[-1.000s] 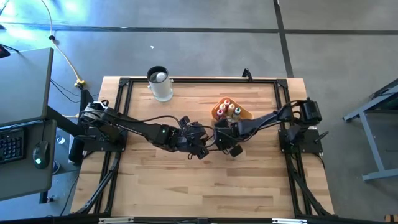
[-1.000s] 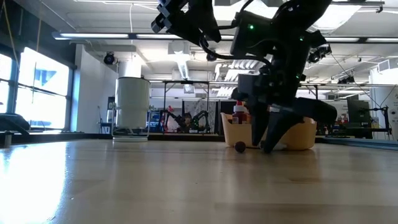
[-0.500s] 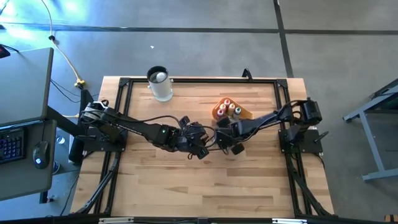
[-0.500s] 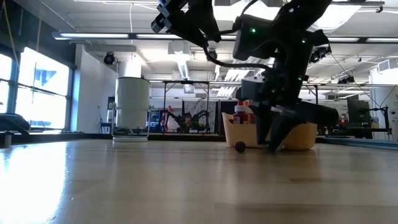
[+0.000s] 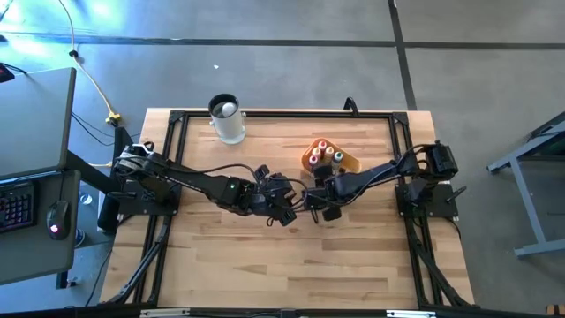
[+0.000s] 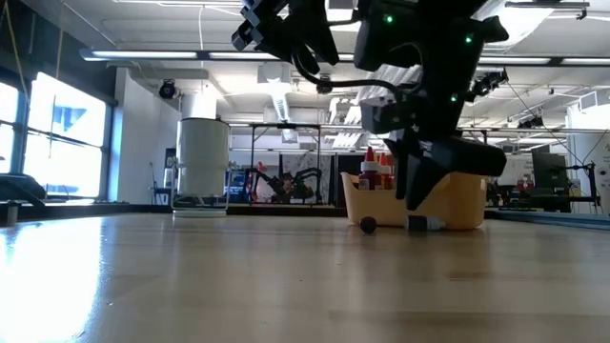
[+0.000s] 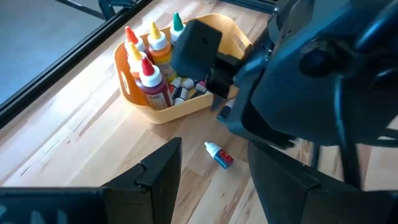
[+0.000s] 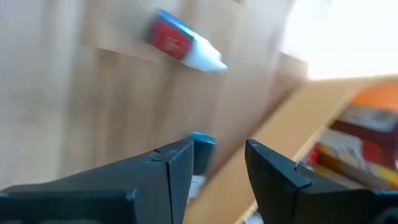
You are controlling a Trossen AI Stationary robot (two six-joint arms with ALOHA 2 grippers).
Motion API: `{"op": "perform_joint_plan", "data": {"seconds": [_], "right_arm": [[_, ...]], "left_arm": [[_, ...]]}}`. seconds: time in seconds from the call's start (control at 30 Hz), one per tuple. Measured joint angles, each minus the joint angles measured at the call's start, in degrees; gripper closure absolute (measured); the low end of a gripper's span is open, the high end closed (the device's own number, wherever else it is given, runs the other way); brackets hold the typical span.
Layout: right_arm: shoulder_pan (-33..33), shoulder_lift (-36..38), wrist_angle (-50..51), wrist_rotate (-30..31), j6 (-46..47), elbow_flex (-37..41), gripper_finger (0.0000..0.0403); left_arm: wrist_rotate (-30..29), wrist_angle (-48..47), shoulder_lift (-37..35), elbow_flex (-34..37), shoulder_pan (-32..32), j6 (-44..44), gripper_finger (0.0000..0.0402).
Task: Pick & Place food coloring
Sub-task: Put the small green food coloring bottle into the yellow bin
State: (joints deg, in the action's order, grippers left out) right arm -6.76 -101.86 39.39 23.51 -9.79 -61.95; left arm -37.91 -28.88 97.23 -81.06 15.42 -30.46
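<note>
One small food coloring bottle [image 7: 219, 154] with a red label and a white cap lies on its side on the wood, close to the orange-yellow tray [image 5: 347, 162]; it also shows in the right wrist view [image 8: 180, 40]. A second small bottle with a blue end [image 8: 200, 146] lies by the tray wall, under my right gripper. Several more bottles [image 7: 152, 62] stand upright in the tray. My right gripper [image 8: 217, 165] hangs open just above the table beside the tray [image 6: 412, 195]. My left gripper [image 7: 214, 180] is open and higher up, at mid-table [image 5: 287, 212].
A tall white cup with a dark rim [image 5: 227, 117] stands near the table's far edge, left of the tray. The two arms' wrists sit close together at mid-table. Bare wood lies toward the near edge [image 5: 291, 265].
My right gripper has risen off the table beside the tray. The loose bottles lie where they were. My left arm has kept still.
</note>
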Motion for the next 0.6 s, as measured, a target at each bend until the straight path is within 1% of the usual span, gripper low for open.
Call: {"op": "perform_joint_plan", "data": {"seconds": [0.07,0.13,0.33,0.4,0.6], "right_arm": [[0.21,0.0,0.57,1.94,2.13,0.02,0.0263],[0.43,0.0,1.02,1.97,3.68,0.02,0.0263],[0.4,0.02,0.62,-3.95,1.93,1.79,0.0263],[0.39,0.01,0.16,-4.7,1.43,2.9,0.0263],[0.5,0.09,-0.94,-1.45,0.49,4.62,0.0263]], "left_arm": [[0.0,0.0,0.0,0.0,0.0,-0.01,0.0218],[0.0,0.0,0.0,0.0,-0.01,-0.01,0.0218],[0.0,0.02,0.0,0.0,0.0,-0.01,0.0218],[0.01,0.02,0.0,0.0,-0.01,-0.04,0.0218],[0.0,0.04,0.0,0.0,0.0,-0.04,0.0218]]}}
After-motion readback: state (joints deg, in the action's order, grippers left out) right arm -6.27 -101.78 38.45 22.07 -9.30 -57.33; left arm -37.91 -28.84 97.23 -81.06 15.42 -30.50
